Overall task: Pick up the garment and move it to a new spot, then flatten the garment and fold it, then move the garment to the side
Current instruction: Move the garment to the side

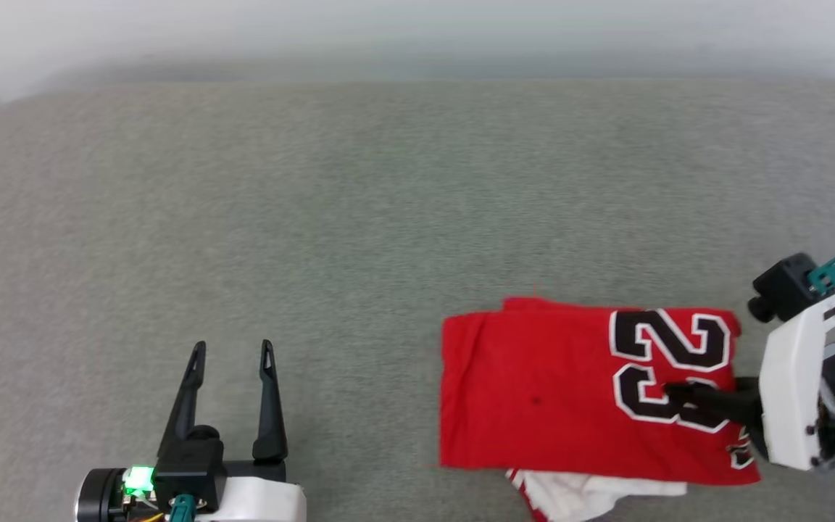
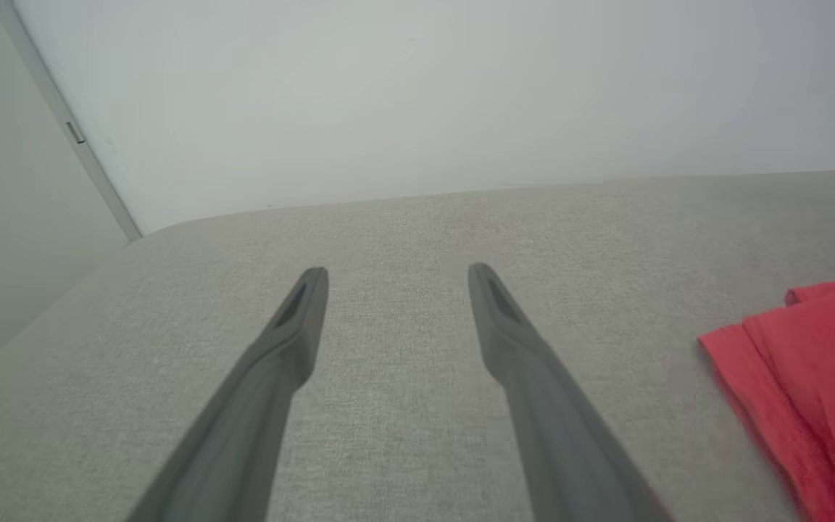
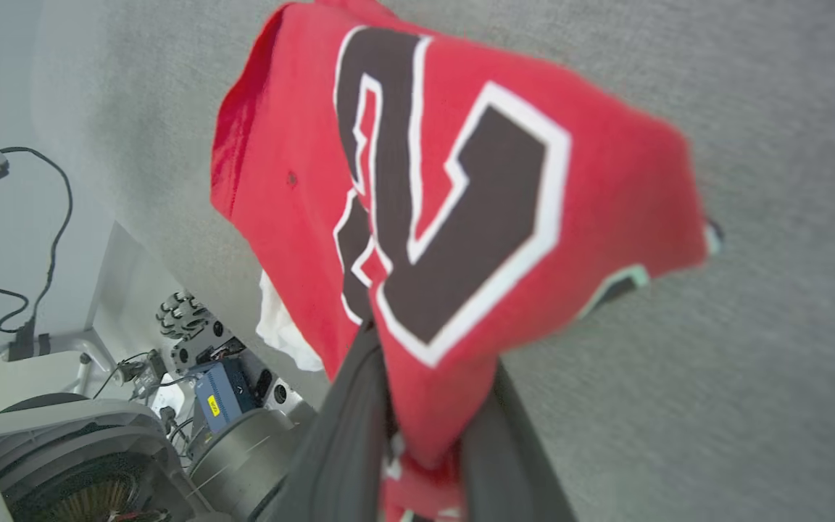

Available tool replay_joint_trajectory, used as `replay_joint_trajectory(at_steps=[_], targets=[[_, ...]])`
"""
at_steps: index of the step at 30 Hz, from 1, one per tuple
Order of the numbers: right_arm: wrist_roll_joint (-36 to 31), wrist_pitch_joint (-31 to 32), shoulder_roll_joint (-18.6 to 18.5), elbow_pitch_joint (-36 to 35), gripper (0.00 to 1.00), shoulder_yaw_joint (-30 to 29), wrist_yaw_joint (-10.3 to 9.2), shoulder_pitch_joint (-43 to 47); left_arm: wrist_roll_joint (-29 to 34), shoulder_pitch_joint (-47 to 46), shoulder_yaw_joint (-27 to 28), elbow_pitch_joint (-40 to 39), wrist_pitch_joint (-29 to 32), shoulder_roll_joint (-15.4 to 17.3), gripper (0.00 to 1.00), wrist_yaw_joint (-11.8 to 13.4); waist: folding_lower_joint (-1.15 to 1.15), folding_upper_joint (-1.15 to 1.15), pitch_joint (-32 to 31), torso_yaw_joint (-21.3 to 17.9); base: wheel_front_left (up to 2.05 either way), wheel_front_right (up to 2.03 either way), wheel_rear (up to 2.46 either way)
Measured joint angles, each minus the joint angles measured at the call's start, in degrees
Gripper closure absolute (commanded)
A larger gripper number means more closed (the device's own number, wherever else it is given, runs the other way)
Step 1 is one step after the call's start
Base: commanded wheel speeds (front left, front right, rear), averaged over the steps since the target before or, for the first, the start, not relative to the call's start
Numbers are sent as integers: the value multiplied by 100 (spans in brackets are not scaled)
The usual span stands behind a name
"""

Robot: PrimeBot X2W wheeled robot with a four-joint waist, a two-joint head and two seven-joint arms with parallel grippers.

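**Right gripper is pinching the folded shirt by its right edge**

The shirt [image 1: 533, 391] is lying folded into a tidy red rectangle at the near right of the grey fabric surface [image 1: 316, 217]. Its black number [image 1: 667, 362] is facing up, and a white sleeve [image 1: 591, 496] is poking out from under the near edge. Judging by that shape, flattening and folding are looking done, leaving only the move to the side.

The right gripper [image 1: 678, 399] is reaching in from the right, its fingers lying across the number. In the right wrist view red cloth is bunching between them, so it is clenching the shirt there. Gripping through all the layers should be letting the stack travel without unfolding, though the loose sleeve may be trailing.

The left gripper [image 1: 233, 348] is hovering well apart at the near left, fingers spread and holding nothing, out of the way.
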Motion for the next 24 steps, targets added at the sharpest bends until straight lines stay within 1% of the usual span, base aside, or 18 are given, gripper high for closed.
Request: replay_joint_trajectory(at_steps=[5, 10, 14, 19, 24], targets=[[-230, 91, -515, -92, 100, -21, 0, -280, 15, 2, 82, -104, 0, 23, 0, -8, 0, 0, 4, -501, 0, 0, 0], [-485, -66, -871, 155, 100, -257, 0, -627, 85, -59, 182, -210, -8, 114, 0, -14, 0, 0, 244, -971, 0, 0, 0], [-750, -230, -1120, 516, 100, -434, 1, -862, 124, -242, 282, -331, -8, 288, 0, -30, 0, 0, 623, -1222, 0, 0, 0], [-1160, -482, -1432, 1222, 100, -695, 0, -1146, 151, -435, 335, -458, -8, 486, 0, -85, 0, 0, 1118, -1443, 0, 0, 0], [-1680, -743, -1536, 1930, 100, -993, 0, -1471, 159, -589, 349, -639, -8, 608, 0, -98, 0, 0, 1569, -1519, 0, 0, 0]])
